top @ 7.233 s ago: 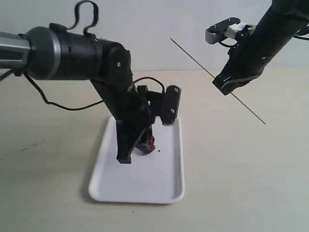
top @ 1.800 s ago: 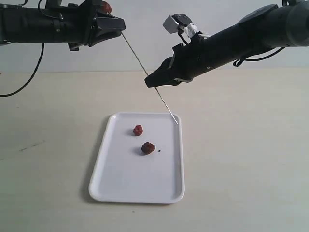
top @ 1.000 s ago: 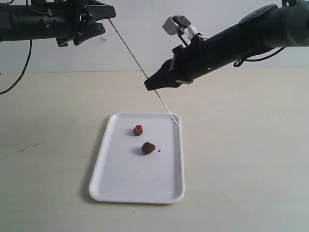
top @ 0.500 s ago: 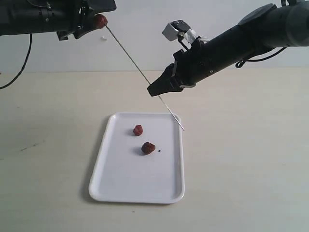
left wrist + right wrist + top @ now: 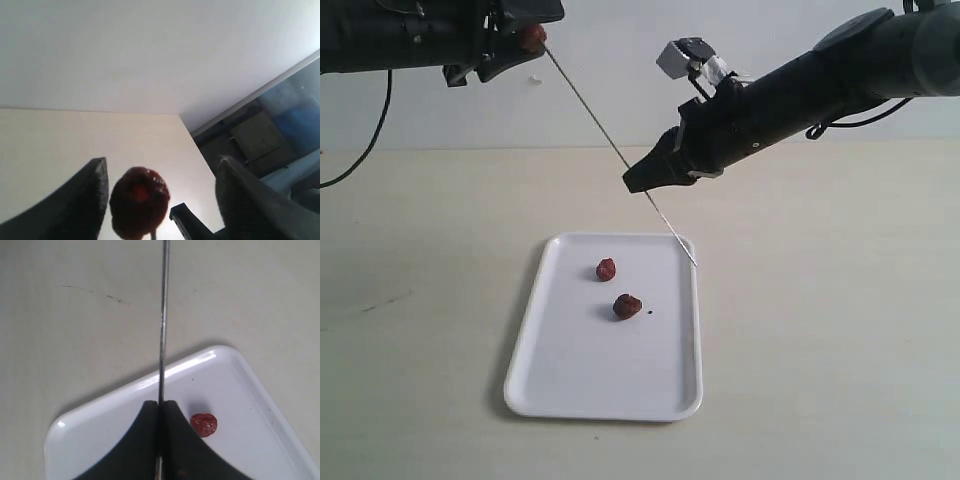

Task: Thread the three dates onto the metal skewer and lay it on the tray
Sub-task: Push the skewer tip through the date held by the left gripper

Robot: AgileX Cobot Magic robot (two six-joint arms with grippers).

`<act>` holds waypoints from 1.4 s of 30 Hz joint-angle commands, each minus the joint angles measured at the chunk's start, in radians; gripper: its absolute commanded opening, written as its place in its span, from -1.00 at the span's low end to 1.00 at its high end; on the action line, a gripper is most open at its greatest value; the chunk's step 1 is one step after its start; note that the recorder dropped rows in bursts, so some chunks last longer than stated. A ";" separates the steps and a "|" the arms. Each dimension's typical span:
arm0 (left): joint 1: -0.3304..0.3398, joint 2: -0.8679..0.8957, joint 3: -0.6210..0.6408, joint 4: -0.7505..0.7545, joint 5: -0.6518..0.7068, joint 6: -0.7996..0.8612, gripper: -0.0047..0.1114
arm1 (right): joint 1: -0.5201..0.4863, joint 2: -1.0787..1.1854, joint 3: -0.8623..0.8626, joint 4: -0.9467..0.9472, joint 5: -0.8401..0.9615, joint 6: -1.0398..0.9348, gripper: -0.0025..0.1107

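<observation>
The thin metal skewer (image 5: 610,145) slants from upper left down to the tray's far right corner. My right gripper (image 5: 634,182) is shut on its lower part, with the rod pinched between the pads (image 5: 159,405). One date (image 5: 531,38) sits on the skewer's upper end, between the fingers of my left gripper (image 5: 523,32). In the left wrist view that date (image 5: 139,202) lies close to one finger (image 5: 85,200) and well apart from the other, so the left gripper (image 5: 161,164) is open. Two dates (image 5: 606,269) (image 5: 627,306) lie on the white tray (image 5: 600,385).
A tiny black speck (image 5: 650,312) lies on the tray beside the nearer date. A black cable (image 5: 360,165) hangs from the left arm over the beige table. The right arm's white camera (image 5: 685,55) juts up above the skewer.
The date has come into sight at the skewer's upper end as the left gripper rose from over the tray and turned. The right gripper and skewer moved well to the left.
</observation>
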 commanded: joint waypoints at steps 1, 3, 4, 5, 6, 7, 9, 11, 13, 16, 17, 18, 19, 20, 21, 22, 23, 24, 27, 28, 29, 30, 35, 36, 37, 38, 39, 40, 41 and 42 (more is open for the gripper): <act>0.001 -0.005 -0.006 0.000 -0.005 -0.006 -0.20 | 0.002 -0.003 -0.007 0.018 -0.004 -0.004 -0.96; 0.001 -0.005 -0.006 0.000 -0.005 -0.006 -0.30 | 0.002 -0.003 -0.007 0.013 -0.004 -0.004 -0.96; 0.001 -0.005 -0.006 0.000 -0.007 -0.006 -0.27 | 0.002 -0.003 -0.007 0.011 -0.004 -0.004 -0.96; 0.001 -0.005 -0.006 0.000 -0.007 -0.006 -0.23 | 0.002 0.004 -0.007 0.011 -0.002 -0.004 -0.96; 0.001 -0.005 -0.006 0.000 -0.007 -0.006 -0.22 | 0.002 0.010 -0.007 0.011 -0.002 -0.004 -0.96; 0.001 -0.005 -0.006 0.000 -0.007 -0.006 -0.22 | 0.002 0.025 -0.007 0.020 -0.004 -0.004 -0.96; 0.001 -0.005 -0.006 0.000 -0.007 -0.006 -0.22 | 0.002 0.034 -0.007 0.035 -0.010 -0.013 -0.96; 0.001 -0.005 -0.006 0.002 -0.007 -0.006 -0.22 | 0.002 0.034 -0.007 0.053 -0.010 -0.017 -0.96; 0.001 -0.005 -0.006 0.002 -0.007 -0.006 -0.22 | 0.002 0.032 -0.007 0.053 0.005 -0.035 -0.96; 0.001 -0.005 -0.006 0.002 -0.007 -0.010 -0.22 | 0.002 0.032 -0.007 0.053 0.012 -0.035 -0.96; 0.001 -0.005 -0.006 0.002 -0.007 -0.010 -0.22 | 0.002 0.032 -0.007 0.053 0.012 -0.035 -0.96; 0.001 -0.005 -0.006 0.004 -0.007 -0.010 -0.22 | 0.002 0.032 -0.007 0.053 0.012 -0.035 -0.96; 0.001 -0.005 -0.006 0.004 -0.007 -0.010 -0.22 | 0.002 0.032 -0.007 0.053 0.012 -0.037 -0.96; 0.001 -0.005 -0.006 0.004 -0.007 -0.014 -0.22 | 0.002 0.032 -0.007 0.053 0.012 -0.037 -0.96; 0.001 -0.005 -0.006 0.009 -0.007 -0.018 -0.22 | 0.002 0.032 -0.007 0.053 0.012 -0.039 -0.96; 0.001 -0.005 -0.006 0.014 -0.007 -0.018 -0.22 | 0.002 0.032 -0.007 0.061 0.014 -0.042 -0.96; 0.001 -0.005 -0.006 0.015 -0.007 -0.018 -0.22 | 0.002 0.032 -0.007 0.063 0.014 -0.042 -0.96; 0.001 -0.005 -0.006 0.021 -0.007 -0.022 -0.23 | 0.002 0.032 -0.007 0.065 0.014 -0.042 -0.96; 0.001 -0.005 -0.006 0.026 -0.007 -0.025 -0.32 | 0.002 0.032 -0.007 0.067 0.014 -0.050 -0.96; 0.001 -0.005 -0.006 0.026 -0.007 -0.025 -0.38 | 0.002 0.032 -0.007 0.067 0.014 -0.053 -0.96; 0.001 -0.005 -0.006 0.026 -0.007 -0.025 -0.42 | 0.002 0.032 -0.007 0.067 0.014 -0.053 -0.96; 0.001 -0.005 -0.006 0.026 -0.007 -0.025 -0.45 | 0.002 0.032 -0.007 0.067 0.014 -0.053 -0.96; 0.001 -0.005 -0.006 0.029 -0.007 -0.025 -0.39 | 0.002 0.032 -0.007 0.067 0.014 -0.053 -0.96; 0.001 -0.005 -0.006 0.035 -0.007 -0.025 -0.38 | 0.002 0.032 -0.007 0.067 0.014 -0.055 -0.96; 0.001 -0.005 -0.006 0.043 -0.007 -0.025 -0.38 | 0.002 0.032 -0.007 0.067 0.014 -0.057 -0.96; 0.001 -0.005 -0.006 0.048 -0.007 -0.025 -0.38 | 0.002 0.032 -0.007 0.068 0.014 -0.060 -0.96; 0.001 -0.005 -0.006 0.056 -0.005 -0.027 -0.38 | 0.002 0.032 -0.007 0.068 0.014 -0.060 -0.96; 0.001 -0.005 -0.006 0.066 -0.005 -0.029 -0.38 | 0.002 0.032 -0.007 0.068 0.014 -0.065 -0.96; 0.001 -0.005 -0.006 0.071 -0.001 -0.029 -0.38 | 0.002 0.032 -0.007 0.070 0.017 -0.071 -0.96; 0.001 -0.005 -0.006 0.080 0.002 -0.035 -0.38 | 0.002 0.032 -0.007 0.070 0.019 -0.082 -0.96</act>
